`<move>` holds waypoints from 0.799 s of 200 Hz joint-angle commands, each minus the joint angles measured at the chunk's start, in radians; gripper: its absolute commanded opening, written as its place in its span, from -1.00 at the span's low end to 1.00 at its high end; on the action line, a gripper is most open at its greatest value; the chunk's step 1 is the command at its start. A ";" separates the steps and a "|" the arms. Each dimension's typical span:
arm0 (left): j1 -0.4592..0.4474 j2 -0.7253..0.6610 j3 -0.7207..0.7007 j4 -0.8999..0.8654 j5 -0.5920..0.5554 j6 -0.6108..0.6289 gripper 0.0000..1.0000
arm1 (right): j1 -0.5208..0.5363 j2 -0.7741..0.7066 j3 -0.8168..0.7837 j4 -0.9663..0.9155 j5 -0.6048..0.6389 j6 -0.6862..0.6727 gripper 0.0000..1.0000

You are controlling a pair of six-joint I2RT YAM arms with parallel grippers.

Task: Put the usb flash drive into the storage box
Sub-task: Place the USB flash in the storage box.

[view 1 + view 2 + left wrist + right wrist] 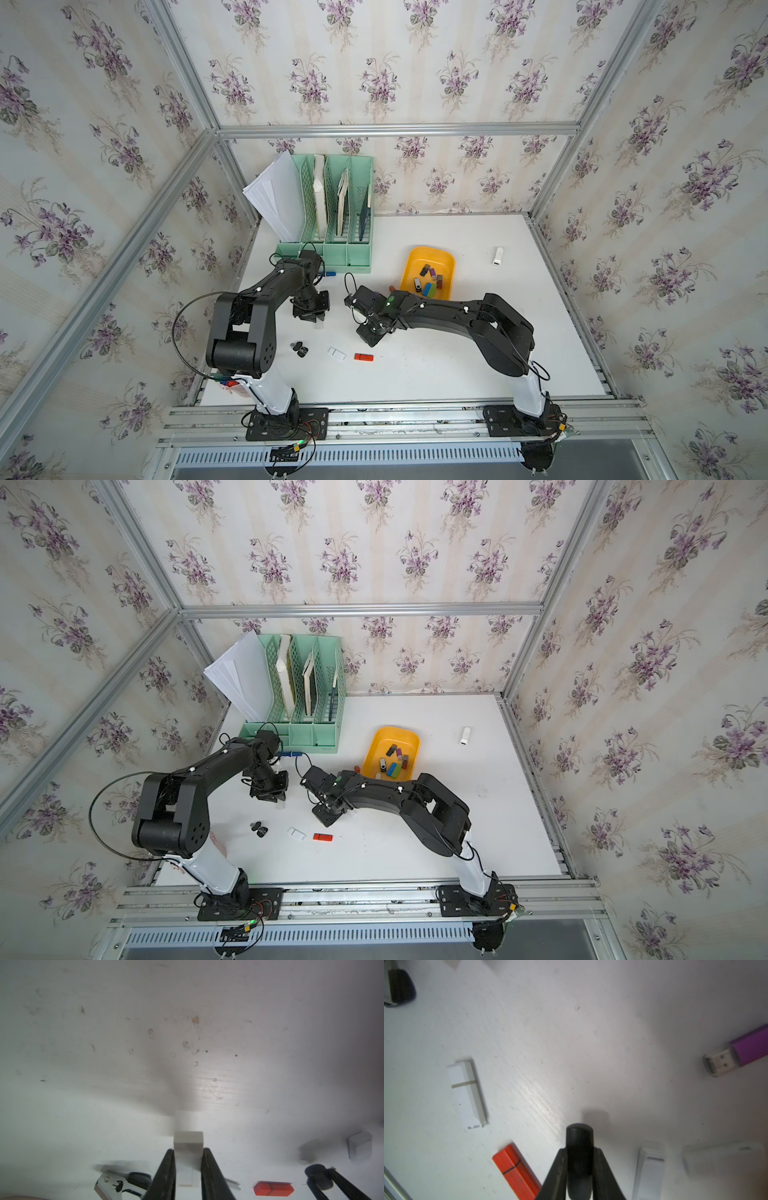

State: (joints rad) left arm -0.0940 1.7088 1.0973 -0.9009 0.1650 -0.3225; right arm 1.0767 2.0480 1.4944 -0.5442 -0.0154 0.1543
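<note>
**Two drives in hand; the box lies toward the table's far edge, and the right arm is nearer.**

The left claw (188, 1150) is clamped narrow on a white drive (188, 1139), whose long axis runs out along the fingers, clear of the table (457, 365). The right claw (580, 1150) has closed on a black drive (579, 1136), held the same way, end-on past the tips. In both top views the box (434, 254) sits in the table's far half, about midway between the side edges. Its long axis runs near-to-far with a slight lean, and several drives lie in its near end. From the right claw the box lies toward the far right corner, its near short rim just beyond that arm's wrist. The left claw is farther off, toward the left edge. I judge the right arm has the shorter carry, up over the low rim.
</note>
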 commanded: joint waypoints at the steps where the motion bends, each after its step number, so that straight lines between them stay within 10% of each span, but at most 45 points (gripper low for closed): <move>1: -0.001 0.002 -0.001 -0.007 0.009 0.007 -0.52 | -0.018 -0.040 -0.003 -0.010 0.036 0.019 -0.62; 160: -0.079 0.079 0.035 0.010 0.027 -0.025 -0.53 | -0.375 -0.219 -0.025 -0.037 0.108 -0.028 -0.42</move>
State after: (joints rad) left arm -0.1642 1.7779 1.1259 -0.8932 0.1867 -0.3405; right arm 0.7040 1.8313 1.4673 -0.5869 0.0803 0.1261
